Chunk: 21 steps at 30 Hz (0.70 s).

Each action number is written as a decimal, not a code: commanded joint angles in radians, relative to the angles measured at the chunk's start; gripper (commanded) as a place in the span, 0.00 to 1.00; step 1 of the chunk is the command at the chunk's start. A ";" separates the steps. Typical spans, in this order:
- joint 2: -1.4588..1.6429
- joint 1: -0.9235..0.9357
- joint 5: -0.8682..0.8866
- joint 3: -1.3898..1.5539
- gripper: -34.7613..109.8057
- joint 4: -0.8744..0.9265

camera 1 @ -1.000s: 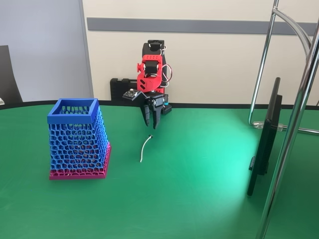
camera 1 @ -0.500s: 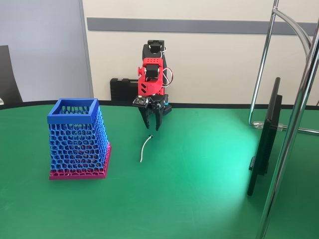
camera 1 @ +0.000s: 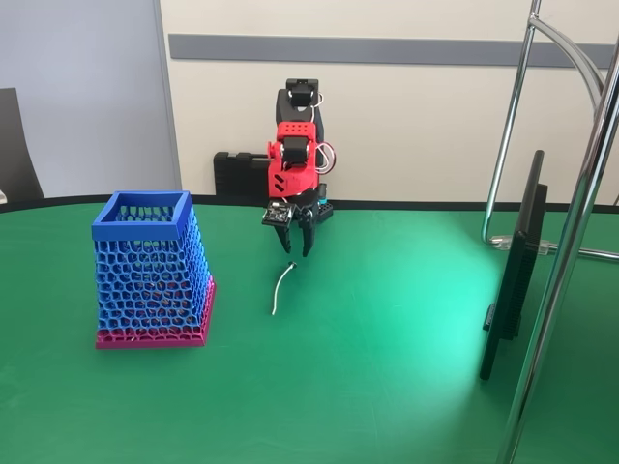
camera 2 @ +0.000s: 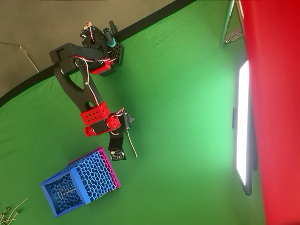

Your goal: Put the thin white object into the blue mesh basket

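The red-and-black two-finger claw (camera 1: 299,249) hangs fingertips-down just above the green tabletop (camera 1: 387,367), its fingers a little parted and gripping nothing. The thin, curved white cable-like strand (camera 1: 280,288) lies flat directly below and in front of it. The tall blue honeycomb-mesh basket with a pink base (camera 1: 150,271) stands well left of the claw in the fixed view.

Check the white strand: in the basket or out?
Out. The strand lies on the green table, apart from the basket, to its right in the fixed view. The end effector hovers just above its far end.
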 commanded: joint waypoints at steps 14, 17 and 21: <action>-0.021 0.000 0.017 -0.003 0.36 -0.057; -0.026 0.002 0.018 0.003 0.36 -0.063; -0.034 0.008 0.012 0.028 0.36 -0.095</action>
